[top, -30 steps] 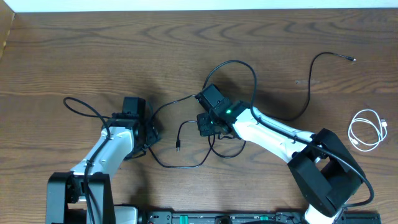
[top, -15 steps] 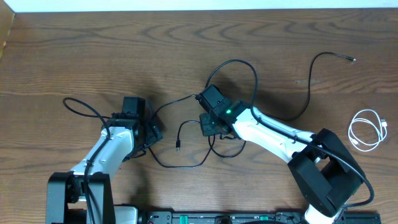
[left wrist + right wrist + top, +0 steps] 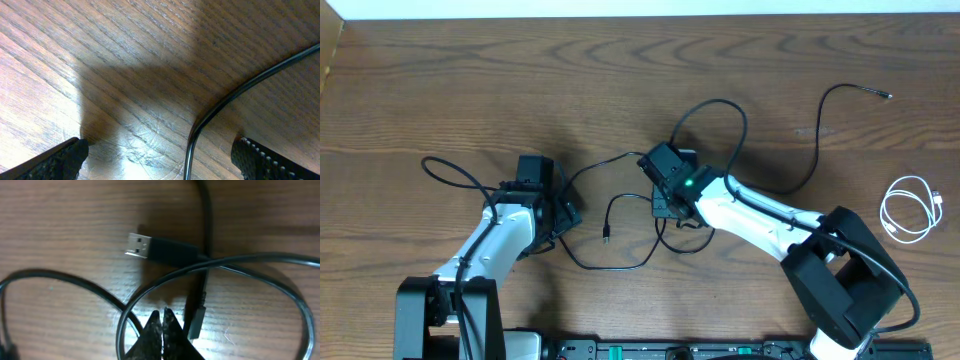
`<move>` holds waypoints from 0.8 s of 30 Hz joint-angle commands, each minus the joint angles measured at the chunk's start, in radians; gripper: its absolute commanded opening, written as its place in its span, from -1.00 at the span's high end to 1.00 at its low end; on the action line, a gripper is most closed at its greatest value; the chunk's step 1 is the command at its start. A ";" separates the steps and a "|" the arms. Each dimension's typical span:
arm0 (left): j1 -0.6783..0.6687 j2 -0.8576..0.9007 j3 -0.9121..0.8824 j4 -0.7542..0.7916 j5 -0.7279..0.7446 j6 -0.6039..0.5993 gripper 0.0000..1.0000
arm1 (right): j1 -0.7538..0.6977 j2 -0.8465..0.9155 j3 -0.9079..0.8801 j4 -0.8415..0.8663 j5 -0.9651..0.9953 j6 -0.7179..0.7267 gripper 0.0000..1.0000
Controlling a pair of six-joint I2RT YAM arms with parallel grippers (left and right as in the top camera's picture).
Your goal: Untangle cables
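Observation:
Black cables [image 3: 620, 266] lie looped and crossed at the table's middle between my two grippers. One small plug end [image 3: 606, 238] lies free. My left gripper [image 3: 563, 213] is open, low over the table, and one black cable [image 3: 192, 145] runs between its fingers [image 3: 160, 160]. My right gripper [image 3: 665, 208] is shut, with its tips [image 3: 162, 325] down among crossed black cables [image 3: 165, 277]. A USB plug [image 3: 140, 245] lies just ahead of the tips and a second plug [image 3: 196, 322] beside them. I see nothing between the fingers. A short white cable [image 3: 910, 210] lies coiled at the far right.
A black cable [image 3: 817, 150] curves from the right arm up to a plug end near the back right [image 3: 886, 96]. A thicker black wire [image 3: 445, 172] loops off the left arm. The table's back edge runs along the top.
My right gripper has shifted slightly right, and the black cable loop above it has swung right with it. The left arm has not moved.

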 commanded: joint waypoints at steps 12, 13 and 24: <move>0.000 0.034 -0.037 -0.014 -0.010 0.006 -0.96 | 0.030 -0.024 -0.049 0.105 0.001 0.084 -0.43; 0.000 0.034 -0.037 -0.014 -0.010 0.006 -0.96 | 0.030 -0.024 -0.049 0.109 0.001 0.084 -0.48; 0.000 0.034 -0.037 -0.014 -0.010 0.006 -0.96 | 0.029 0.117 -0.050 0.254 0.001 0.116 0.98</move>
